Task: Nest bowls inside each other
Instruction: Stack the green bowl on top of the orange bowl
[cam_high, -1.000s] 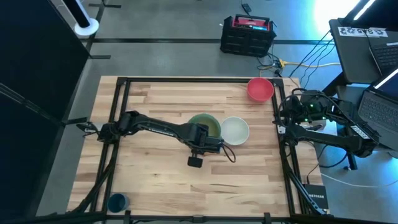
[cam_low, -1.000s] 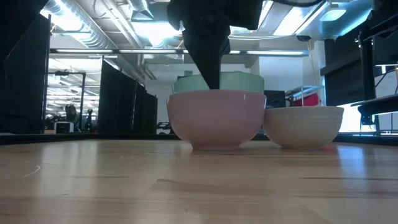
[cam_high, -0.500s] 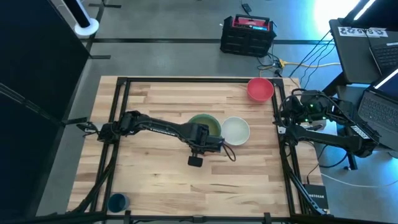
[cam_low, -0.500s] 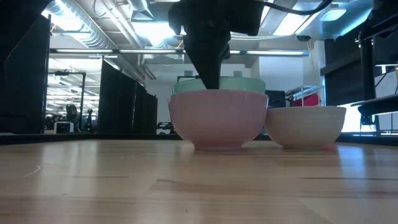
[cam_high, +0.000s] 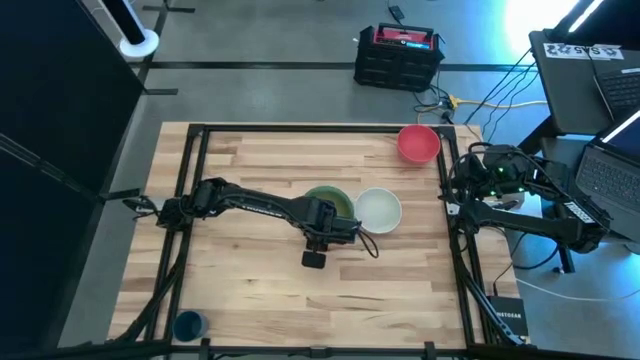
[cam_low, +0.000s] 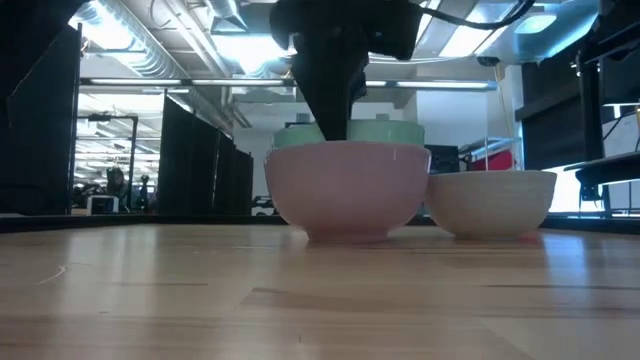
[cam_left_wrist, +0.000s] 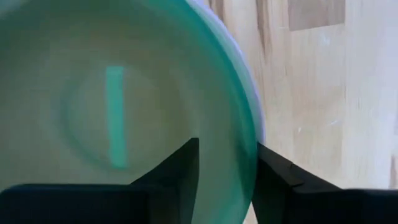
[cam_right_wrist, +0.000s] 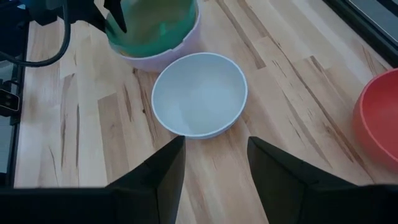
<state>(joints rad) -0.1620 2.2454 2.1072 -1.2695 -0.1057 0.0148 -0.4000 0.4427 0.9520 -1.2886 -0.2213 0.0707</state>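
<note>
A green bowl (cam_high: 336, 197) sits nested in a larger pale bowl (cam_low: 345, 190) at the table's middle. My left gripper (cam_left_wrist: 227, 171) points down over the green bowl's near rim. It is open, with one finger inside the bowl and one outside. A pale grey-white bowl (cam_high: 378, 210) stands just to the right on the table. A red bowl (cam_high: 418, 143) stands at the far right corner. My right gripper (cam_right_wrist: 211, 162) hangs open and empty by the table's right edge, well back from the bowls. My left gripper comes from above, its fingers astride the green bowl's rim (cam_left_wrist: 250, 155). A gap shows between the inner finger (cam_left_wrist: 183, 168) and the bowl's wall. I cannot tell whether the outer finger (cam_left_wrist: 273, 177) touches the rim. The green bowl rests in the pale bowl.
A small blue round thing (cam_high: 188, 325) lies at the near left corner. A black frame (cam_high: 190, 200) runs along the table's left and right sides. Bare wood lies in front of the bowls. A black and red box (cam_high: 398, 55) stands on the floor beyond the table.
In the low view the green bowl's rim shows a little lower above the pale bowl's rim than a second ago. My left gripper has stayed over the same spot.
</note>
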